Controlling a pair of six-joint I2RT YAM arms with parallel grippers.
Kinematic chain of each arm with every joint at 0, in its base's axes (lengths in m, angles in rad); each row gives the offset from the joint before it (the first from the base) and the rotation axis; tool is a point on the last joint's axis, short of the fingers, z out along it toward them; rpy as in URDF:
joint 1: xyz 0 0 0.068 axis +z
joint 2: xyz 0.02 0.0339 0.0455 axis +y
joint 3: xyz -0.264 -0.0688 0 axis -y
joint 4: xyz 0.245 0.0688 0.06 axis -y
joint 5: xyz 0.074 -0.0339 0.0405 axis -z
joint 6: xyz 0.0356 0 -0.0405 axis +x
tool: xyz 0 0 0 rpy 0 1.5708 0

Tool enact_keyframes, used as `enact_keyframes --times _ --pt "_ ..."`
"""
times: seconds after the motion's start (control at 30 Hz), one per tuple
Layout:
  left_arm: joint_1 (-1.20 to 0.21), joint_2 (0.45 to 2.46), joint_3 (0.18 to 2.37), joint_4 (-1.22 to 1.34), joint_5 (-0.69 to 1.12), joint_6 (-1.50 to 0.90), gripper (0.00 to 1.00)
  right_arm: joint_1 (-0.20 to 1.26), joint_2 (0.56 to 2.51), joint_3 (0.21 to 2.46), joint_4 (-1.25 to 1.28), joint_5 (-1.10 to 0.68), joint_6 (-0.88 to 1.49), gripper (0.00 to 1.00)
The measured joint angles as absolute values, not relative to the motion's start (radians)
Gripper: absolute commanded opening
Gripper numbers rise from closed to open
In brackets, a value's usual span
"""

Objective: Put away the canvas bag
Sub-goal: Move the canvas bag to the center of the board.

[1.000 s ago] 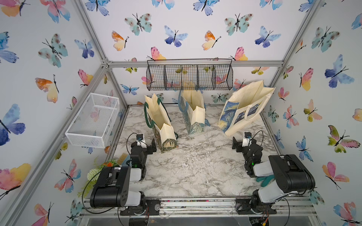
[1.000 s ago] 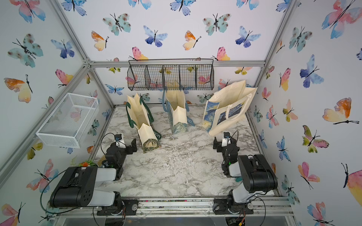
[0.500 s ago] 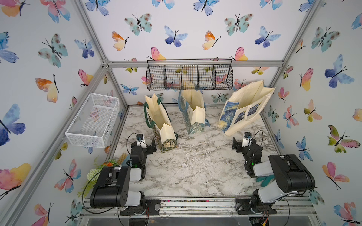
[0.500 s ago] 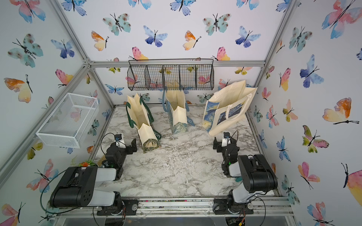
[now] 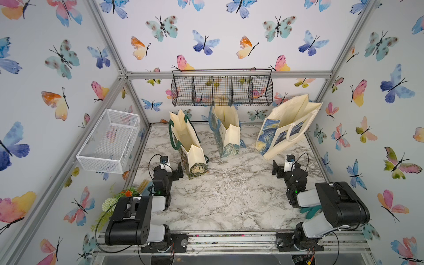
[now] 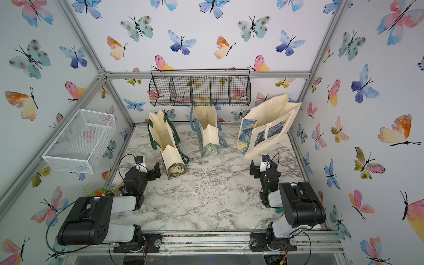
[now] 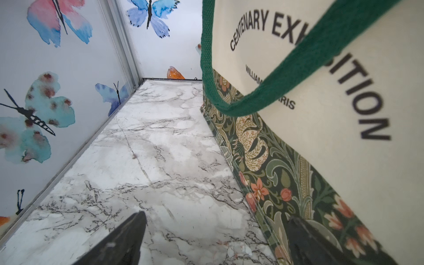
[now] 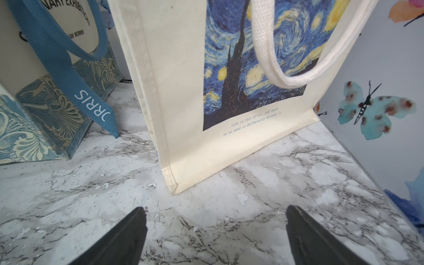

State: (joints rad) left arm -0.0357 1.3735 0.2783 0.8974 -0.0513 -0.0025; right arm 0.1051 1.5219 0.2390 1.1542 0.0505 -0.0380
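Three cream canvas bags stand open at the back of the marble table [image 5: 229, 197]. A green-handled bag [image 5: 188, 146] with a floral base is on the left, a blue-handled bag [image 5: 226, 135] is in the middle, and a larger bag with a starry-night print [image 5: 286, 128] leans at the right. My left gripper [image 5: 170, 169] hovers above the table beside the green-handled bag [image 7: 321, 114], open and empty [image 7: 215, 218]. My right gripper [image 5: 284, 168] rests just in front of the starry-night bag [image 8: 183, 91], open with only marble between its fingers [image 8: 215, 211].
A black wire basket [image 5: 221, 90] with several compartments hangs on the back wall above the bags. A white wire basket [image 5: 110, 140] is fixed to the left wall. Artificial flowers [image 5: 119, 197] lie by the left arm's base. The blue-handled bag [image 8: 52, 103] stands close to the starry-night bag.
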Motion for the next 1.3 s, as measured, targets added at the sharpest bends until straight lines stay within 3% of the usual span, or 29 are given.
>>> enact_keyframes --times 0.33,0.63,0.7,0.77,0.87,1.03,1.3 --pt "-0.181 1.192 0.442 0.566 -0.272 -0.032 0.98 0.118 1.326 0.557 0.620 0.043 0.150 0.98" --pt "-0.207 0.977 0.630 0.157 -0.398 -0.250 0.98 0.152 1.407 0.928 0.089 -0.057 0.355 0.98" --pt "-0.205 0.931 0.678 0.097 -0.348 -0.276 0.99 0.152 1.422 0.937 0.060 -0.128 0.396 0.98" --pt "-0.205 0.876 0.699 0.072 -0.225 -0.286 0.91 0.153 1.433 0.919 0.049 -0.228 0.440 0.98" --pt "-0.220 0.826 0.712 0.040 -0.063 -0.277 0.88 0.171 1.457 0.913 0.023 -0.334 0.480 0.98" --pt "-0.256 0.804 0.707 -0.029 0.110 -0.249 0.89 0.266 1.477 1.010 -0.098 -0.350 0.455 0.98" --pt "-0.257 0.747 0.604 -0.085 0.133 -0.234 0.96 0.404 1.477 1.107 -0.195 -0.257 0.372 0.97"
